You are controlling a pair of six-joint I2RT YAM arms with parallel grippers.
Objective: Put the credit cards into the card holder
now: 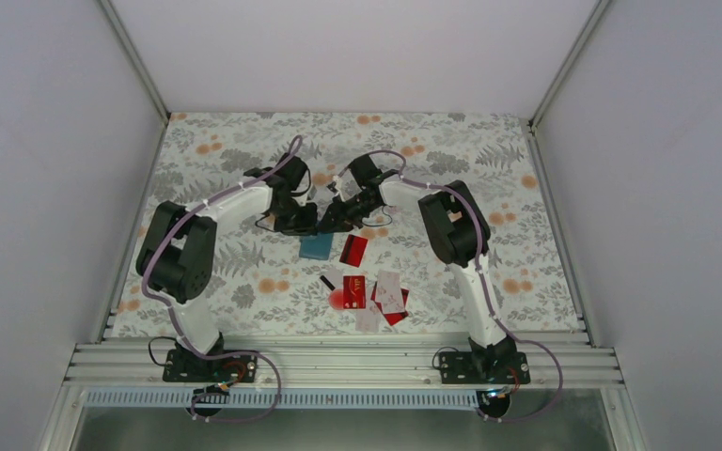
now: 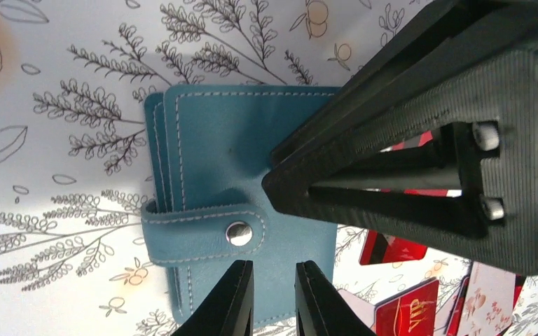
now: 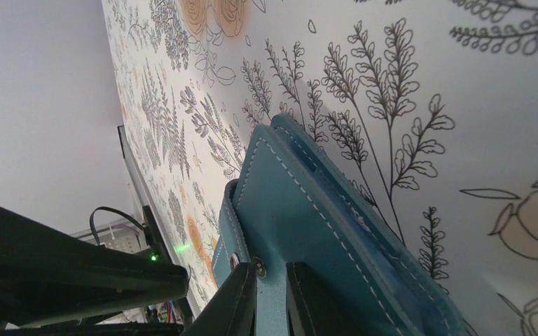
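The teal card holder (image 1: 317,247) lies flat mid-table, its snap strap (image 2: 203,231) folded over the front. My left gripper (image 2: 274,271) hovers over the holder's (image 2: 238,147) near part with a narrow gap and nothing between the fingers. My right gripper (image 3: 272,276) is nearly shut over the middle of the holder, beside the strap; its tip (image 2: 273,189) shows in the left wrist view. Both grippers meet above the holder in the top view, left (image 1: 306,225) and right (image 1: 332,223). Credit cards lie loose: one red card (image 1: 353,249) beside the holder, and several red and pale ones (image 1: 383,297) nearer.
A small black piece (image 1: 327,281) and a round red blob (image 1: 341,299) lie left of the card pile. Red cards (image 2: 392,248) and a pale card (image 2: 487,294) lie right of the holder. The left arm's dark body (image 3: 63,280) is close beside my right gripper.
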